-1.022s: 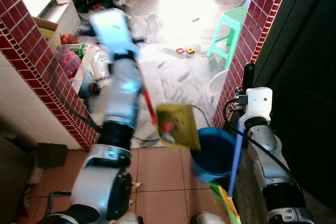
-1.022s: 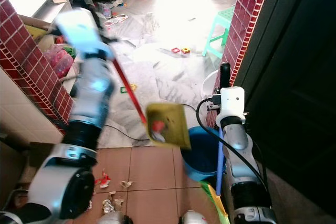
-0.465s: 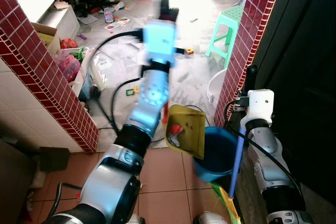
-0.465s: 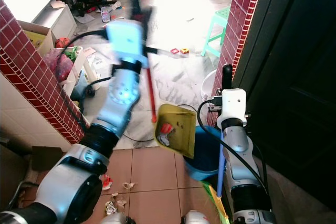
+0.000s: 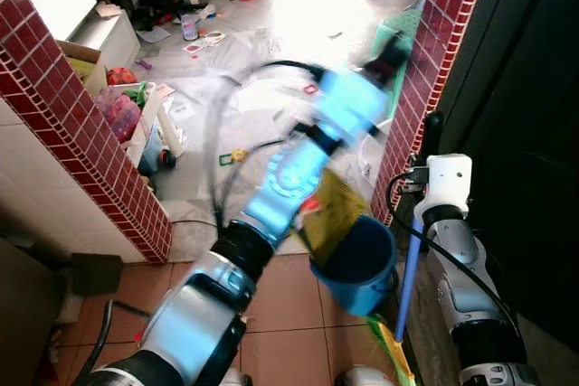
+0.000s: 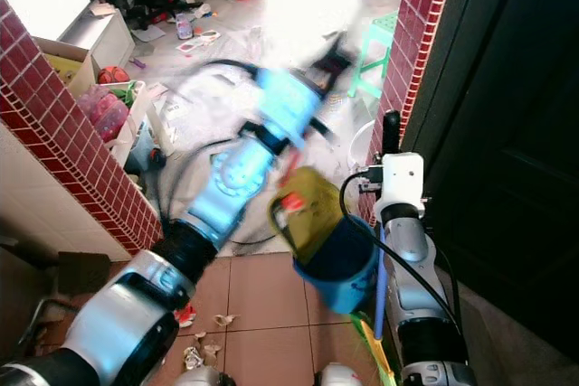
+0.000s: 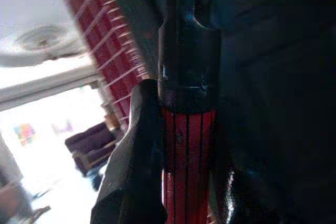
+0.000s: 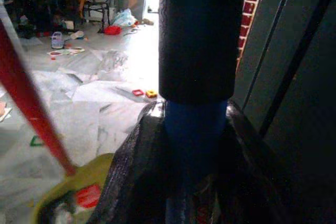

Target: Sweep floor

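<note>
The left gripper (image 7: 184, 145) pinched the ribbed red dustpan handle (image 7: 186, 166) below its black cap. Blurred, that silver arm reached across the doorway, tilting the yellow plastic dustpan (image 6: 308, 210) against the rim of the round blue bucket (image 6: 336, 264). The right gripper (image 8: 194, 145) clamped the smooth blue broom pole (image 5: 409, 268), its black grip (image 8: 199, 35) above; green bristles (image 5: 391, 343) were cut off at the frame edge. Paper scraps (image 6: 204, 341) lay on terracotta tiles between red-tiled pillars (image 6: 72, 142).

Toy-strewn home floor (image 5: 271, 51), stool (image 6: 366, 65)
</note>
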